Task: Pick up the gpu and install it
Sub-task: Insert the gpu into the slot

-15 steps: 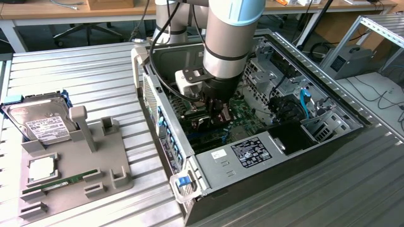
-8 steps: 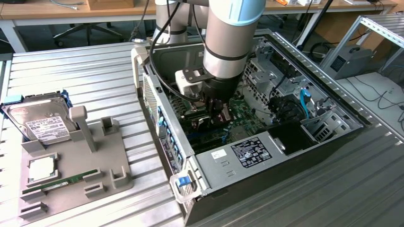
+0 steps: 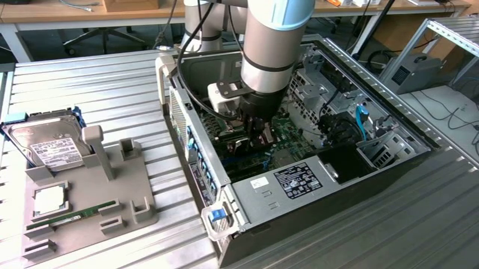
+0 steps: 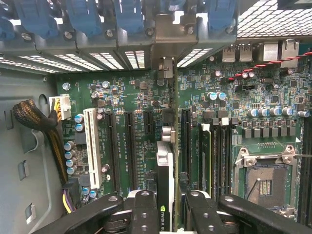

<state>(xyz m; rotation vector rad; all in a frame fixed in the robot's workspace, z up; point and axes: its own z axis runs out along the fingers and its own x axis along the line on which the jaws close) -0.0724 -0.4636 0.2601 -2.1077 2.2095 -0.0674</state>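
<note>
Judging by where things lie, we count the pick-up as done. The gripper [image 4: 168, 200] has the gpu [image 4: 165, 175] in hand. Its jaws are drawn partway in, with one of the fingers [image 4: 144, 209] on each flat face of the card, so it is a grip and not an open hover.

In the middle of the exterior view the arm [image 3: 266, 50] reaches down into the open case [image 3: 389, 106]. That puts the card well apart from the fixture [image 3: 90, 207] on the exterior view's left, where the hard drive [image 3: 49, 143] and the memory stick [image 3: 71, 216] sit.

From the wrist view we see the gpu edge-on, standing upright over the motherboard [image 4: 234, 112]. It runs parallel to the long black slots [image 4: 130, 146] and lies between two of them. Its far end points at the row of openings in the case's rear wall [image 4: 112, 58]. We read it as lined up with a slot.

We cannot tell whether its lower edge is seated in that slot, touching it, or just above it, because the card hides its own connector. Nor can we tell whether the bracket end has met the rear wall.

So we judge the install as under way and not shown complete. Seating is unconfirmed, and the gripper has not let go.
</note>
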